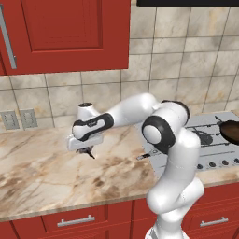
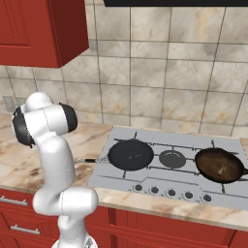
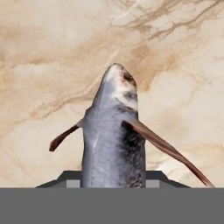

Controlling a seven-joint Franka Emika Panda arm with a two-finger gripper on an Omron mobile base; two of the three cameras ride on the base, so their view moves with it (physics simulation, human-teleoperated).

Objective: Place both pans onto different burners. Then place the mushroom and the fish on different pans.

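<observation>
My gripper [image 1: 87,150] hangs low over the marble counter [image 1: 42,163], left of the cooktop, pointing down. The grey-blue fish [image 3: 114,140] stands head-out between its two finger tips [image 3: 70,178], which press against its sides with no gap; its thin fins stick out to either side. The wide black pan [image 2: 131,155] sits on the left burner, its grey handle [image 2: 89,160] reaching over the counter. The deeper brown pan [image 2: 219,164] sits on the right burner, with a small lump that looks like the mushroom [image 2: 221,169] inside.
The small middle burner [image 2: 172,159] is bare between the two pans. Knobs [image 2: 172,192] line the cooktop's front edge. A red wall cabinet [image 1: 65,32] hangs above the counter and wall outlets [image 1: 18,119] sit at the back left.
</observation>
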